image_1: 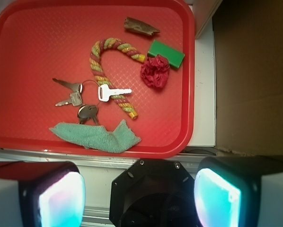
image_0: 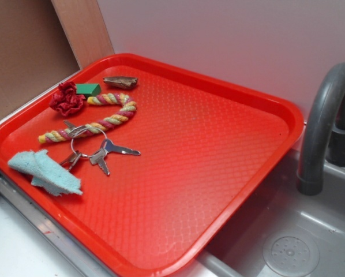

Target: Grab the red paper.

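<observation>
The red paper (image_0: pixel 67 99) (image_1: pixel 155 72) is a small dark crimson crumpled wad lying on the big red tray (image_0: pixel 218 161) (image_1: pixel 32 42), at the tray's far left corner in the exterior view, touching a green block (image_0: pixel 88 89) (image_1: pixel 166 53). My gripper (image_1: pixel 139 196) shows only in the wrist view, high above the tray's near edge, well short of the paper. It stands open, its two glowing pads (image_1: pixel 63 201) wide apart with nothing between them.
Also on the tray lie a striped rope (image_0: pixel 97 124) (image_1: pixel 114 71), a bunch of keys (image_0: pixel 100 153) (image_1: pixel 87 97), a pale blue cloth scrap (image_0: pixel 45 172) (image_1: pixel 96 135) and a brown wood chip (image_0: pixel 120 82) (image_1: pixel 140 26). A grey sink with a faucet (image_0: pixel 325 124) is at right. A cardboard wall (image_0: pixel 28 52) stands at left.
</observation>
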`<control>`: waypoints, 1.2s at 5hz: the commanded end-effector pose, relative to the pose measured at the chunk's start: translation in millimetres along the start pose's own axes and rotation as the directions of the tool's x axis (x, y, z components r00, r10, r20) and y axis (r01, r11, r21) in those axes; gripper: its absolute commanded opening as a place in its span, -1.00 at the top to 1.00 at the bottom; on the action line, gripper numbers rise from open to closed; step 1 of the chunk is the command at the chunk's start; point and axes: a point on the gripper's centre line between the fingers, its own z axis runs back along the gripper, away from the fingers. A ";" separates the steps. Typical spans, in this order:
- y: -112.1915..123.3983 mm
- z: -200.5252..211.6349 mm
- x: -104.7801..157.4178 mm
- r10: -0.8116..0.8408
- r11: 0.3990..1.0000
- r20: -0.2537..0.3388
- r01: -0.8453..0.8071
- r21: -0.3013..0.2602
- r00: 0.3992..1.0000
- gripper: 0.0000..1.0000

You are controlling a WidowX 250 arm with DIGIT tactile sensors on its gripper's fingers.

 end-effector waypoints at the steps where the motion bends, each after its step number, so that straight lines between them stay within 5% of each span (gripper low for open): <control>1: 1.4 -18.0 31.1 0.361 0.932 0.023 -0.362 0.003 0.932 -1.00; 2: 10.2 -33.3 44.0 0.492 0.869 0.064 -0.494 0.022 0.868 -1.00; 5: 30.8 -114.3 101.1 0.696 0.718 0.149 -0.683 -0.135 0.702 -1.00; 6: 30.3 -131.7 113.0 0.706 0.707 0.173 -0.698 -0.112 0.687 -1.00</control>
